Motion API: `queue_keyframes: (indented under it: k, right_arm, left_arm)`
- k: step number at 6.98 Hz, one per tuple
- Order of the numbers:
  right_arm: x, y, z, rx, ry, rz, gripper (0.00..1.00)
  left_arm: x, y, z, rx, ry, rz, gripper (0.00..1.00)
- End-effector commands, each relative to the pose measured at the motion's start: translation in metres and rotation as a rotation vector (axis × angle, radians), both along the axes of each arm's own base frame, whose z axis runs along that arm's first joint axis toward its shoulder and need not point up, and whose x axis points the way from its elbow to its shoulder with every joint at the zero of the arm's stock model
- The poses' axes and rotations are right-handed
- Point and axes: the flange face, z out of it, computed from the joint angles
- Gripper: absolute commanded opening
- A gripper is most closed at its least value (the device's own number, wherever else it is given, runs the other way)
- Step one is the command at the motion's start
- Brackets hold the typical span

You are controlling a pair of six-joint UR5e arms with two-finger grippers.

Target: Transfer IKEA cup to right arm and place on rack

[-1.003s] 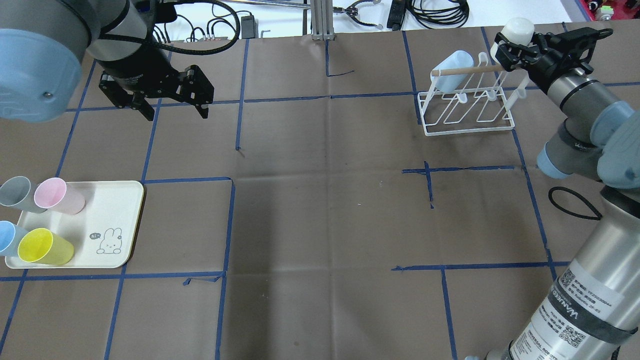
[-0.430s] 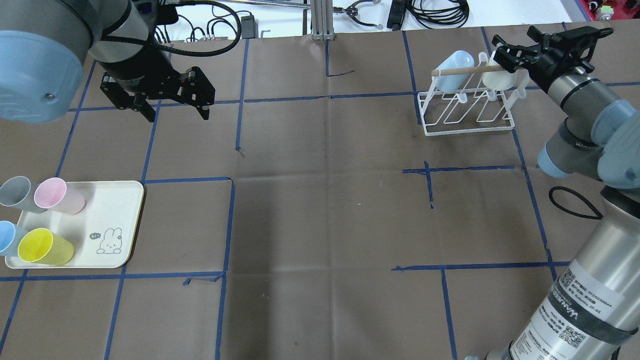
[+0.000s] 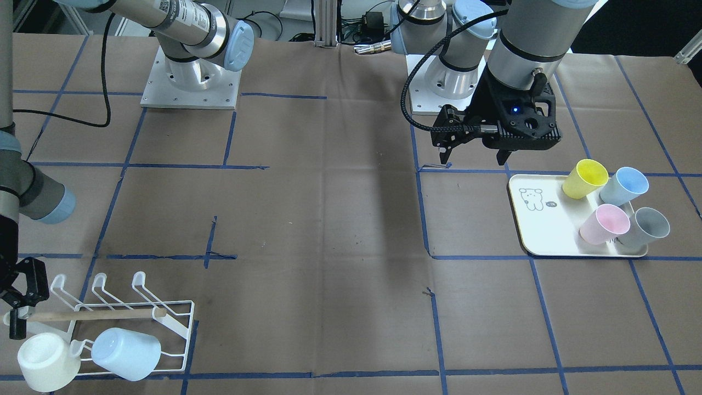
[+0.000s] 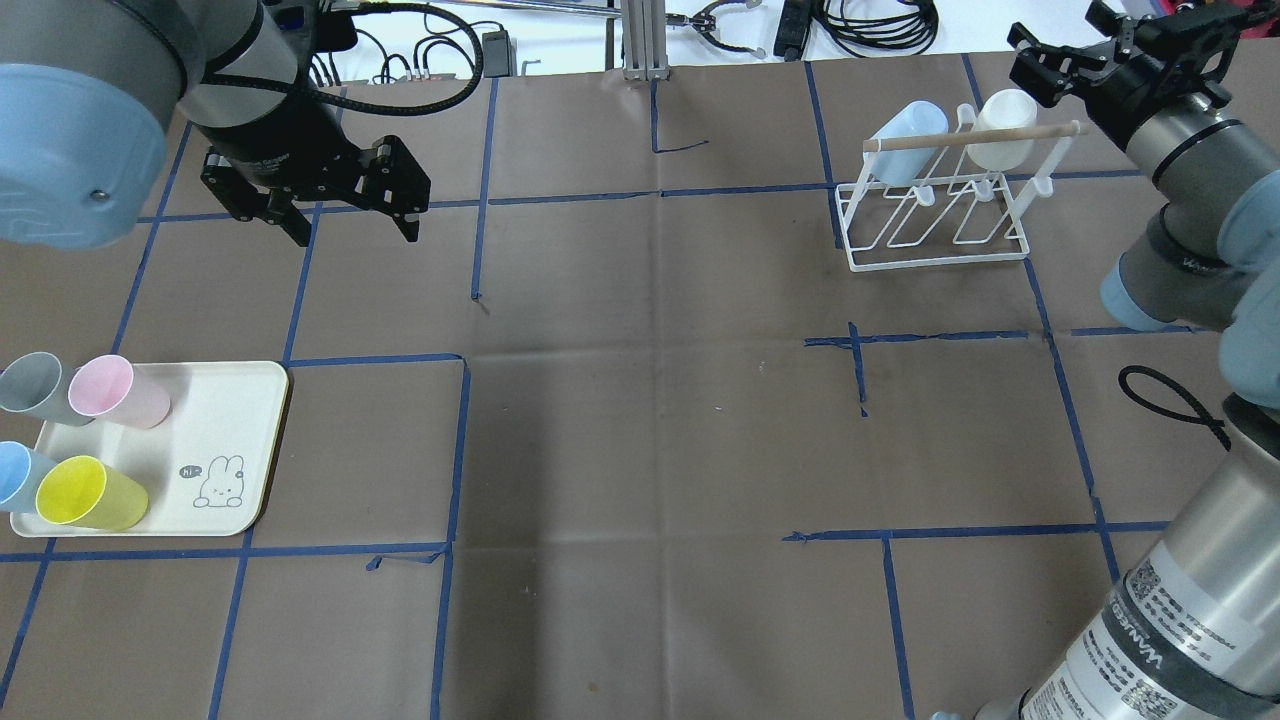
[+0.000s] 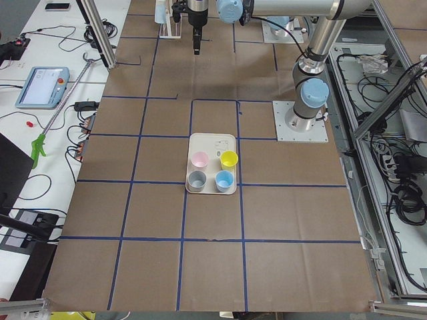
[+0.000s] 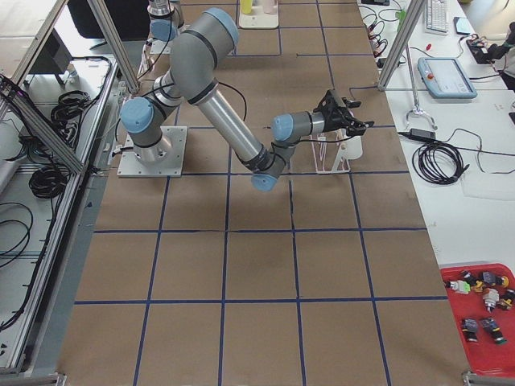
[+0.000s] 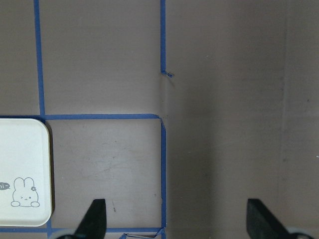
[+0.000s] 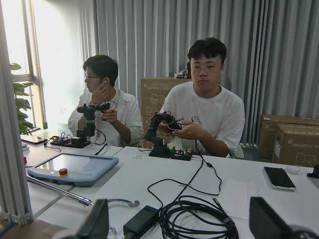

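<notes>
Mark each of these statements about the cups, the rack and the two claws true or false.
1. The white cup sits on the rack. True.
2. The right claw is shut on the white cup. False: it is open and clear of the cup.
3. A light blue cup also sits on the rack. True.
4. The left claw holds a cup. False: it is open and empty, above the bare table.
</notes>
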Motion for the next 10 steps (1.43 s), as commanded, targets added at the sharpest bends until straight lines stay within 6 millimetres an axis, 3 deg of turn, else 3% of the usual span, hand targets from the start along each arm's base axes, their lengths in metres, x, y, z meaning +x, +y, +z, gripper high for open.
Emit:
queue_keyframes:
  k: [1, 3, 6, 8, 10]
  right_arm:
    - [0.003, 0.003, 0.051, 0.052, -0.019, 0.003, 1.0]
    - [0.009, 0.006, 0.111, 0.282, -0.12, 0.001, 1.0]
    - [0.028, 0.018, 0.142, 0.575, -0.058, -0.048, 1.0]
    - [0.084, 0.036, 0.143, 0.853, 0.027, -0.127, 1.0]
    - [0.164, 0.072, 0.13, 1.21, 0.086, -0.044, 1.0]
  left_arm:
    - [0.0, 0.0, -0.002, 0.003, 0.0, 0.001, 1.0]
    - [0.0, 0.0, -0.001, 0.001, 0.0, 0.0, 1.0]
    - [-0.001, -0.001, -0.001, 0.001, 0.0, -0.002, 1.0]
    - [-0.005, 0.0, -0.001, 0.001, 0.0, -0.009, 1.0]
    - [-0.007, 0.0, -0.001, -0.001, 0.0, -0.012, 1.0]
